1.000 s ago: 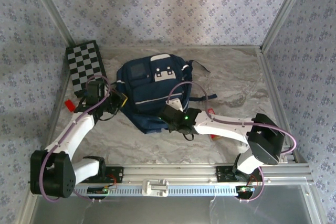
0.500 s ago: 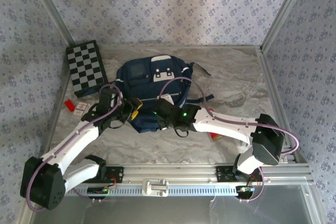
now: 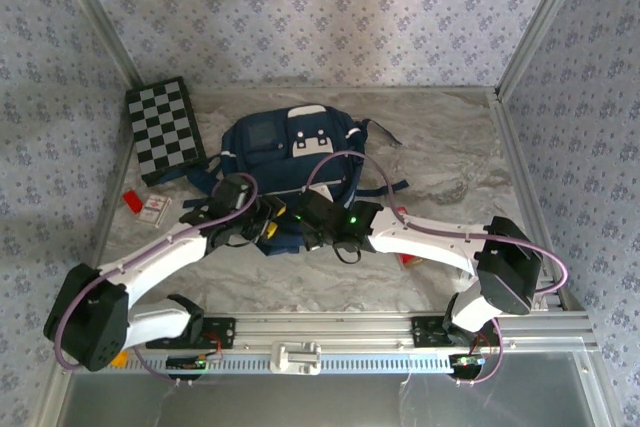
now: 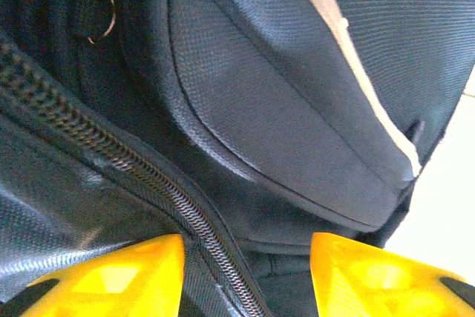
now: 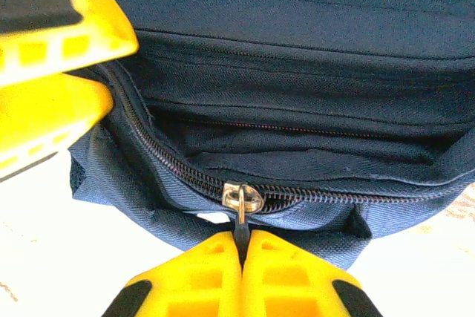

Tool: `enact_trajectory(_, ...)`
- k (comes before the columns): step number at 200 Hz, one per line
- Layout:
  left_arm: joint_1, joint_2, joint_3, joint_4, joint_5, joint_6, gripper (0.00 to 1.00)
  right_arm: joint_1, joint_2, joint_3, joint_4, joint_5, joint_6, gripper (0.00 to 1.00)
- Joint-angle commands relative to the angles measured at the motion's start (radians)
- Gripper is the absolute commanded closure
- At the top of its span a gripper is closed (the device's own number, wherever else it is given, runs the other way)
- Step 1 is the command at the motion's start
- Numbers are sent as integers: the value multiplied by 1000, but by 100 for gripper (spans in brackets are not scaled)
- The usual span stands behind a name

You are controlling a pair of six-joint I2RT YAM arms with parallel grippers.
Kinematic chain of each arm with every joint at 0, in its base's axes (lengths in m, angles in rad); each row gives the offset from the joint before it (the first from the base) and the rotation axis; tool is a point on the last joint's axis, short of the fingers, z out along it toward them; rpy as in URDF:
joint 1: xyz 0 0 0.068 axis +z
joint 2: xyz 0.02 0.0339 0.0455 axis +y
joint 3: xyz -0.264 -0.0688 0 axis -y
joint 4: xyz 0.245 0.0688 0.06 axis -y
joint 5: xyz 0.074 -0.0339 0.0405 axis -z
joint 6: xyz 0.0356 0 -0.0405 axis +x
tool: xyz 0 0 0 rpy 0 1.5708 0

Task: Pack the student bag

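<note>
Since the bag [image 3: 285,162] lies flat mid-table with its mouth toward the near edge, the step in hand looks like running the main zip wider so things can go in. In the right wrist view the compartment gapes, dark lining showing, and the metal pull [image 5: 242,200] sits on the near rim. The right gripper [image 5: 243,241] is pinched tight on the pull's tab, fingers flush together. The left gripper [image 4: 245,261] stands partly apart, a yellow finger either side of the zip track [image 4: 148,183], fabric between but not clamped as far as I can tell. To do it well, I judge: left closes on the rim fabric beside the track first, anchoring the bag, else soft cloth bunches and slides with the pull. Then right drags the pull along the line of the teeth, low and steady, not upward, or the tab may slip from the pinch. Go slow at the corner curve, where a slider tends to jam. The grippers sit close together, so a knock is a risk. Outward: a checkerboard [image 3: 165,129] lies off the bag's far left corner, a red piece [image 3: 131,200] and a small card [image 3: 155,209] sit near the table's left edge, another red thing [image 3: 406,258] lies front right, all on the marbled table [image 3: 450,147].
</note>
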Motion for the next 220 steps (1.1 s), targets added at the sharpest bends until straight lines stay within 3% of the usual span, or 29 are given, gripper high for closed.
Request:
enact_trajectory(1,-38,29,10,52,-33,-93,57,-7,0,-4,28,-4,17,100)
enact_trajectory(23,-59,32,-3,57,-7,-127,58,-17,4,-11,30,2,23,100)
enact_trajectory(90,-61,-49,-4,-25,-12,-135,45,-36,24,-46,70,-8,26,100)
enact_trajectory(138,-109,-6,14,-22,-20,-245,40,-39,32,-65,94,-14,21,100)
enact_trajectory(220,-123,174,70,-2,-28,-278,51,-44,62,-58,127,-34,13,100)
